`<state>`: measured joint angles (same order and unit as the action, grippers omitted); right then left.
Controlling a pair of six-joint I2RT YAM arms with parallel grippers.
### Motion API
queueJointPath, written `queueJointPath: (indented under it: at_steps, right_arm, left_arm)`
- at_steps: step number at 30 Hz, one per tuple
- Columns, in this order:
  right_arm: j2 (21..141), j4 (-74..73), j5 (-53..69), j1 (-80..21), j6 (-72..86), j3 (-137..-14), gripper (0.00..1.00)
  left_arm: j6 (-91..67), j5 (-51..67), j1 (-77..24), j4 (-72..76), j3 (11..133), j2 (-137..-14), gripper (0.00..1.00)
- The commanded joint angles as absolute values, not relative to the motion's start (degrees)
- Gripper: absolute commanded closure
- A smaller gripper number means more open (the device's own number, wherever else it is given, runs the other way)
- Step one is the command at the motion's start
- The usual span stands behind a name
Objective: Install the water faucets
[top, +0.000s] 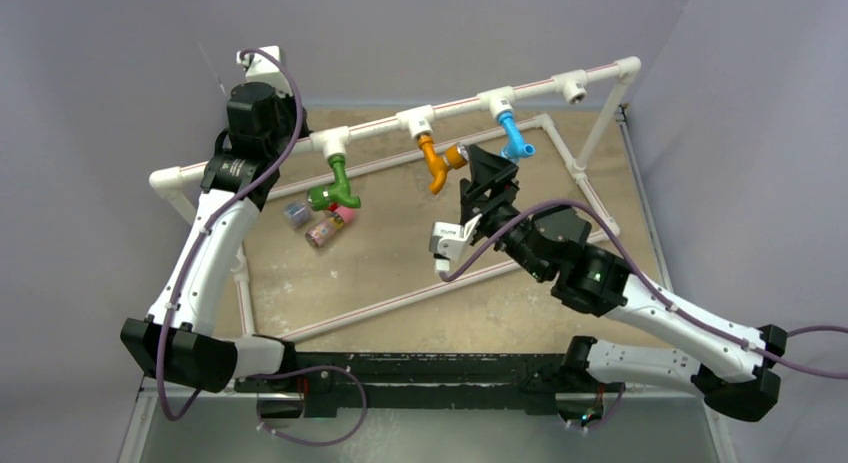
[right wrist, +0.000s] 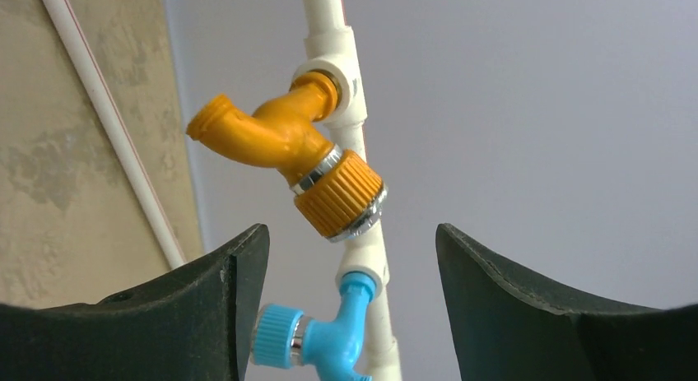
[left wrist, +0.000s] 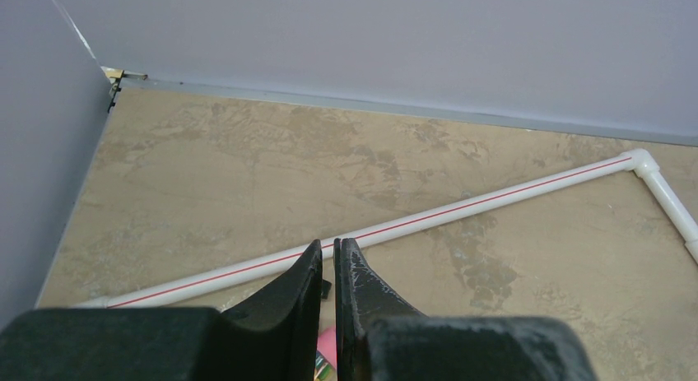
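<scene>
The right gripper (right wrist: pixel 352 233) stands released, jaws wide and empty. In its wrist view the orange faucet (right wrist: pixel 280 138) sits just beyond them at 11 o'clock, seated in the white rail (right wrist: pixel 329 11), with the blue faucet (right wrist: pixel 329 344) at 6 o'clock. The left gripper (left wrist: pixel 329 245) is clenched on nothing. Three faucets look installed. Only the top view shows the green faucet (top: pixel 335 188) at 9 o'clock of orange, a bare tee (top: pixel 572 83) at 2 o'clock of blue, and small loose parts (top: pixel 318 223) below green.
</scene>
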<state>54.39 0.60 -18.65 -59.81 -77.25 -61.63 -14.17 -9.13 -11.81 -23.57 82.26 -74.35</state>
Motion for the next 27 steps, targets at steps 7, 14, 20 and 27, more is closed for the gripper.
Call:
queueJointPath:
  at_steps: [7, 14, 20, 27]
  right_arm:
    - [61.71, 7.69, -23.63, -63.83, -93.47, -64.13, 0.24]
    - [65.15, 9.64, -24.13, -63.80, -93.99, -64.79, 0.23]
    - [66.10, 15.70, -26.59, -63.81, -93.56, -62.76, 0.34]
    - [67.13, 17.73, -30.02, -63.72, -92.39, -61.68, 0.75]
  left_arm:
    - [-12.86, -5.48, -13.97, -33.84, 80.18, -74.59, 0.91]
    - [-12.39, -6.46, -14.49, -33.49, 79.72, -73.74, 0.90]
    - [-12.48, -6.35, -14.67, -33.49, 79.72, -73.78, 0.90]
    - [-12.39, -6.50, -14.68, -33.40, 79.63, -73.48, 0.90]
